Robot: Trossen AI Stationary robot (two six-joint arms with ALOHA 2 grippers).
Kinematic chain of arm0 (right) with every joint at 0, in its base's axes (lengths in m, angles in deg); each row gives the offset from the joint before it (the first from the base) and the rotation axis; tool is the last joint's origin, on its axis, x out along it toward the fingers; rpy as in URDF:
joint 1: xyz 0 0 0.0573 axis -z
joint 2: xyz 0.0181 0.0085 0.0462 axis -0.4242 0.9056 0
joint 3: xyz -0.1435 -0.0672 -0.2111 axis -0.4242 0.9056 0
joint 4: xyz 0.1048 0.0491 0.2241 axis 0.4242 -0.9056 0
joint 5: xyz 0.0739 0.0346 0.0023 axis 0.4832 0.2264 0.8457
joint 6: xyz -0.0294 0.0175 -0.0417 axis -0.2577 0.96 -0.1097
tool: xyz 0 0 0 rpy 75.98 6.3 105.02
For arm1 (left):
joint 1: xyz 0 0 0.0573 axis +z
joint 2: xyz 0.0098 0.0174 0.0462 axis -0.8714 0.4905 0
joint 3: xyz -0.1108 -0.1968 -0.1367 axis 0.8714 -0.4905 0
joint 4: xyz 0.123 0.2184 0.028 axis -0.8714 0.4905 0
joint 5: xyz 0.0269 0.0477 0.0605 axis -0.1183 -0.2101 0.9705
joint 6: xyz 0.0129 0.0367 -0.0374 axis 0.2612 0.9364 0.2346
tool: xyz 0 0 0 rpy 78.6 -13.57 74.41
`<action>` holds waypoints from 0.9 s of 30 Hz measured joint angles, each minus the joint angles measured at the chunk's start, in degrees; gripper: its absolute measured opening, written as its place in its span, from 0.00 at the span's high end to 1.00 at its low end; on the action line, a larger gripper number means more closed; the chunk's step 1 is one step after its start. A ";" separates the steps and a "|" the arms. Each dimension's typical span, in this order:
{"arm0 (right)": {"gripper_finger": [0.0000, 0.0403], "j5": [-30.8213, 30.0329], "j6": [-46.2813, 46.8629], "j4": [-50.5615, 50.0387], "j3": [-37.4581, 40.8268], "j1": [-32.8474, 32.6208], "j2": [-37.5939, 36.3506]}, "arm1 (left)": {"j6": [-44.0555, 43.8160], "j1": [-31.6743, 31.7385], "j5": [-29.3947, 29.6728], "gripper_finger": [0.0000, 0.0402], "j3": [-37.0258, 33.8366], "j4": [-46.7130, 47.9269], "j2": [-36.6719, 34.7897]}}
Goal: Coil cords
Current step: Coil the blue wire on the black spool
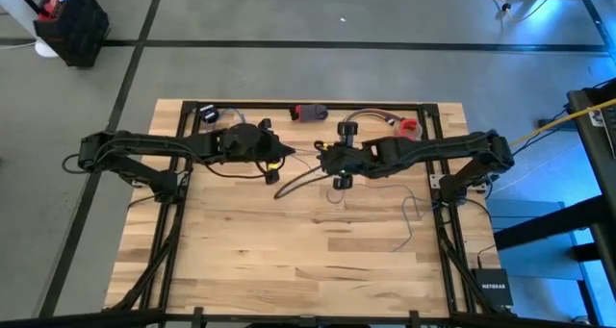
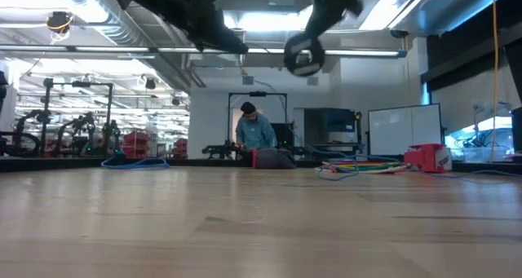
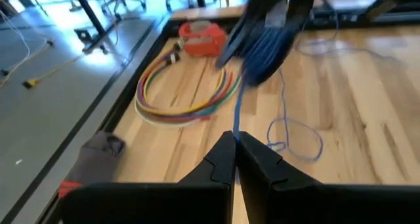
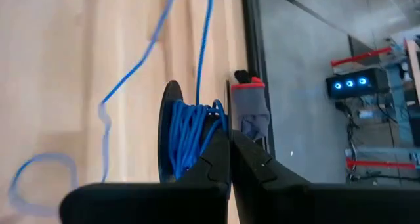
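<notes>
A: Listing what we hold. Item one: left pincer [image 3: 233, 140], raised above the tabletop [image 1: 289, 261] near its far middle, fingers together and clamped on the wire [image 3: 237, 109], which runs straight out from the tips toward the other arm.

B: Item two: right pincer [image 4: 230, 140], facing the left one, fingers together at the black disc [image 4: 169, 129]. The wire is wound in a bundle of turns right against that disc. We read it as gripped at the disc, though the exact contact is hidden by the fingers.

A: Item three: the uncoiled remainder. From above, we see it trailing as a loose loop [image 1: 412, 217] on the tabletop's right half, below the right arm.

B: Item four, not ours: multicoloured cable ring [image 3: 184, 99] and red object [image 3: 203, 39] at the far edge.

A: Risks, as we judge them. The taut span between the two pincers could slip from the left tips if pulled harder, since the wire is thin.

B: Also, turns could slide off the bundle, even with a disc face on each side to stop them. And the trailing loop may kink or snag as it is drawn in.
</notes>
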 joint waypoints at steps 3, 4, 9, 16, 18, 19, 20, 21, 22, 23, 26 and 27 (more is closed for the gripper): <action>0.99 -0.35 -0.43 7.58 3.61 2.04 0.00 | -0.92 -0.58 -2.24 0.99 0.07 -3.59 0.00; 0.99 -0.56 -0.50 9.93 4.59 2.70 0.00 | -1.19 -0.80 -3.16 0.99 0.07 -4.51 0.00; 0.99 0.20 -0.62 21.31 7.39 5.64 0.04 | -2.37 -2.53 -4.44 0.99 0.11 -8.66 1.19; 0.99 6.49 -2.33 37.85 8.74 7.84 0.09 | -2.62 -3.12 -4.57 0.99 0.17 -14.62 3.67; 0.99 7.26 -3.53 42.31 8.78 7.81 0.09 | -2.65 -3.07 -4.51 0.99 0.17 -14.75 4.07; 0.99 7.39 -4.01 44.69 8.78 7.66 0.11 | -2.65 -2.90 -4.46 0.99 0.18 -15.23 4.22; 0.99 7.47 -5.01 46.58 8.70 7.60 0.13 | -2.65 -2.68 -4.46 0.99 0.22 -15.67 4.28; 0.99 7.60 -5.45 47.75 8.37 7.58 0.13 | -2.65 -2.49 -4.30 0.99 0.24 -15.90 4.28; 0.99 8.17 -5.66 48.80 7.98 7.62 0.15 | -2.65 -2.31 -4.06 0.99 0.24 -16.18 4.29; 0.99 8.91 -5.72 49.55 7.31 7.70 0.19 | -2.65 -2.18 -3.86 0.99 0.24 -16.62 4.31; 0.99 12.00 -5.68 52.84 5.29 7.72 0.20 | -2.70 -1.89 -3.71 0.99 0.38 -17.14 4.25; 0.99 12.58 -5.70 53.25 4.63 7.69 0.19 | -2.70 -1.89 -3.73 0.99 0.42 -17.42 4.24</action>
